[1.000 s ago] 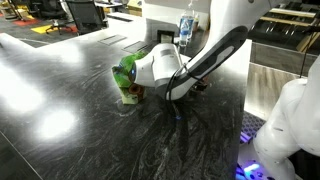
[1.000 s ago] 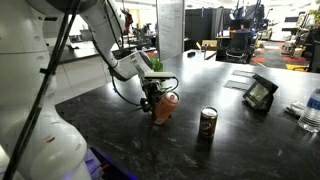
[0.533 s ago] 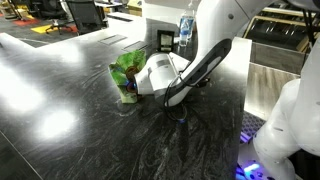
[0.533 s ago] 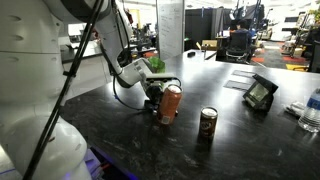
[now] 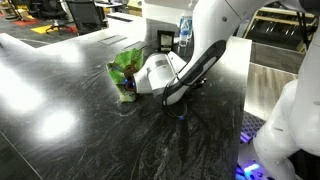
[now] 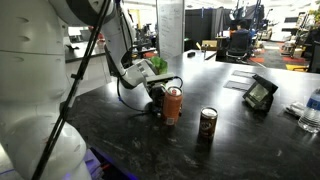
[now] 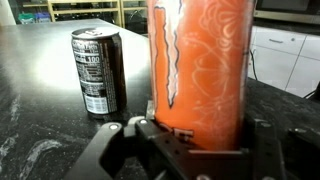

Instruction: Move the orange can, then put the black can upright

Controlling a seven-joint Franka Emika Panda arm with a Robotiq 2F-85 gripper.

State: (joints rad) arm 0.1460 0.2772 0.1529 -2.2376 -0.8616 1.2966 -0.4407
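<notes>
Clamping the orange can [image 7: 197, 70], slim and upright, my gripper [image 7: 197, 135] holds its lower end. The black can [image 7: 98, 68] stands nearby on the desk [image 7: 40, 105].

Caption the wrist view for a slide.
The gripper clasps the upright orange can; the black can stands apart, upright, on the dark table.

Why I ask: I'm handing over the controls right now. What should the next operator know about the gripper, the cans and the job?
The gripper is shut on the orange can, held upright at or just above the table.
The black can stands upright beside it, apart from it.
Done: orange can grasped; black can already looks upright.
Left: set the orange can down, release, confirm the black can.
</notes>
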